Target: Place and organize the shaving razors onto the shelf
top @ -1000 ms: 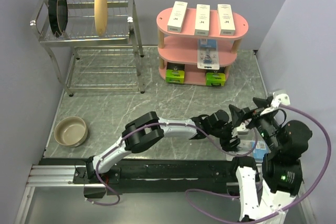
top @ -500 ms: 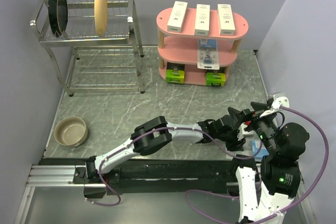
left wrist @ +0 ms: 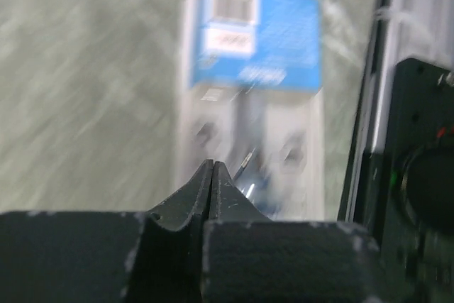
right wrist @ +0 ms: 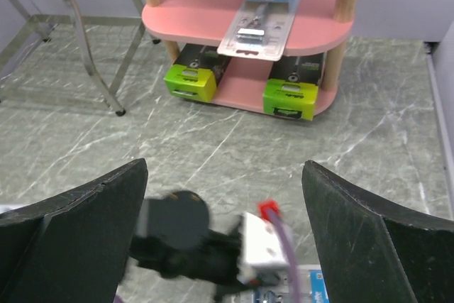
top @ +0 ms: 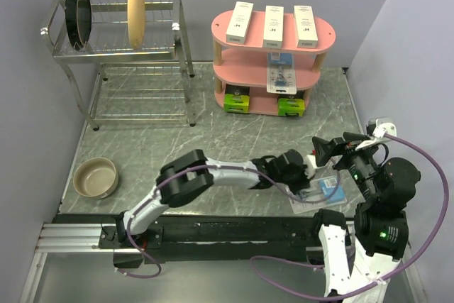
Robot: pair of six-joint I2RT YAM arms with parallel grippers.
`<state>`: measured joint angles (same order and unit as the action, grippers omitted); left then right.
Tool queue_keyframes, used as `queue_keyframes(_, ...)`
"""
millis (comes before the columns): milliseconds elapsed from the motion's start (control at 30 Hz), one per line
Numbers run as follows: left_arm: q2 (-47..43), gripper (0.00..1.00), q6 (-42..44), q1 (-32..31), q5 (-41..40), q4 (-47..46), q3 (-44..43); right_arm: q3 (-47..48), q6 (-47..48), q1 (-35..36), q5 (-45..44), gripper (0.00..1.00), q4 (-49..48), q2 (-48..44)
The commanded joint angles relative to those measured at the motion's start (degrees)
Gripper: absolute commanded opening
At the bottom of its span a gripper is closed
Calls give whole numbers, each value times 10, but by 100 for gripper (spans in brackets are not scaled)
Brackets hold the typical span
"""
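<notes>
- Left wrist: left gripper (left wrist: 211, 168) has just snapped shut, tips at the clear near edge of the blister pack (left wrist: 248, 104); can't tell if the thin edge is pinched.
- Top external: pack has slid left w/ the arm, so prob. caught; it's the only razor pkg off the shelf (top: 323, 33).
- Pack lies flat on the table (top: 213, 133), front right, well apart from shelf.
- Right gripper (right wrist: 223, 189) spread wide, empty.
</notes>
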<state>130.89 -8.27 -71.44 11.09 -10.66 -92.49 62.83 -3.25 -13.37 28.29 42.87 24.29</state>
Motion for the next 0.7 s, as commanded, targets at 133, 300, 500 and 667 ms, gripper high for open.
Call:
queue_keyframes(133,-196,1,-2,51,-54,48,162,34,3,2,-74,96,-39,29)
queue_keyframes(300,-214,49,62,57,-13,42,185,33,-16,2,-153,99,-53,36)
queue_keyframes(500,-131,61,77,37,-4,26,74,62,-51,2,-201,99,-26,81)
queue_keyframes(667,-61,58,92,28,15,20,-1,77,-42,1,-204,100,-15,108)
